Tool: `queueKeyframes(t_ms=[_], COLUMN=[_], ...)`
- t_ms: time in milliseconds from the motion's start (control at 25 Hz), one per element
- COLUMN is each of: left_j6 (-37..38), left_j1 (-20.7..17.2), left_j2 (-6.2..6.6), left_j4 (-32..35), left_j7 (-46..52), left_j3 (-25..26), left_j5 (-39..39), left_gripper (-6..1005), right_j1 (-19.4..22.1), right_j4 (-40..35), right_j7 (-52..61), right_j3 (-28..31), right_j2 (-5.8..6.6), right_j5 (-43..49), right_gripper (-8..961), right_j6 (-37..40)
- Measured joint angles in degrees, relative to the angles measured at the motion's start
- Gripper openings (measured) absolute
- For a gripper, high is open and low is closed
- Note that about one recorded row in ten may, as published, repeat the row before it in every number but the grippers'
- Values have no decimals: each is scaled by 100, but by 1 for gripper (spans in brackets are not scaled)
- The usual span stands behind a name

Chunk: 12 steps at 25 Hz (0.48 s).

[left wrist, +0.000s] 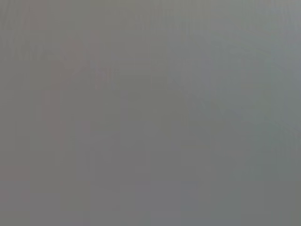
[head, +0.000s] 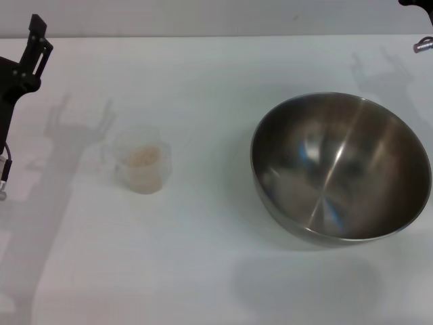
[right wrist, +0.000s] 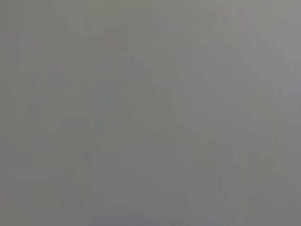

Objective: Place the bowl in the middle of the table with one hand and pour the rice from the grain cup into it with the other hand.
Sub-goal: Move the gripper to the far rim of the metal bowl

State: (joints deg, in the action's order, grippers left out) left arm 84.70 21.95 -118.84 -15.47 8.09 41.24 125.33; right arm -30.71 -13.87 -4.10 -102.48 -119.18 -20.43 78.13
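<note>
Head view shows the left gripper point(head: 30, 51) raised at the table's point(head: 203, 271) left edge, its fingers seemingly apart, well clear of the grain cup point(head: 142, 168) holding rice point(head: 143, 157). Farther right sits the bowl point(head: 342, 166), near the barely visible right gripper point(head: 423, 44).

Both wrist views show only a flat grey blur, so nothing can be made out in either. In the head view the black left gripper point(head: 34, 47) is cut by the left edge, and whether its fingers are parted cannot be told; of the right gripper point(head: 421, 27) only a dark corner and a small metal piece show at the top right edge. The large round stainless-steel bowl point(head: 342, 166) runs to the right edge.
</note>
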Motion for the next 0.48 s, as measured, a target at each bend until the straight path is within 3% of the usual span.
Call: queueKeyframes(t_ms=[480], left_j6=[5], left_j1=[-166], left_j2=[10], left_j4=[-33], left_j7=[0], left_j3=[10], left_j5=[23], left_gripper=[844], right_j1=[164], right_j4=[-36], right_j7=[-1898], right_j3=[-74], right_j2=[-29], right_j5=[24], right_gripper=[555], right_j6=[498])
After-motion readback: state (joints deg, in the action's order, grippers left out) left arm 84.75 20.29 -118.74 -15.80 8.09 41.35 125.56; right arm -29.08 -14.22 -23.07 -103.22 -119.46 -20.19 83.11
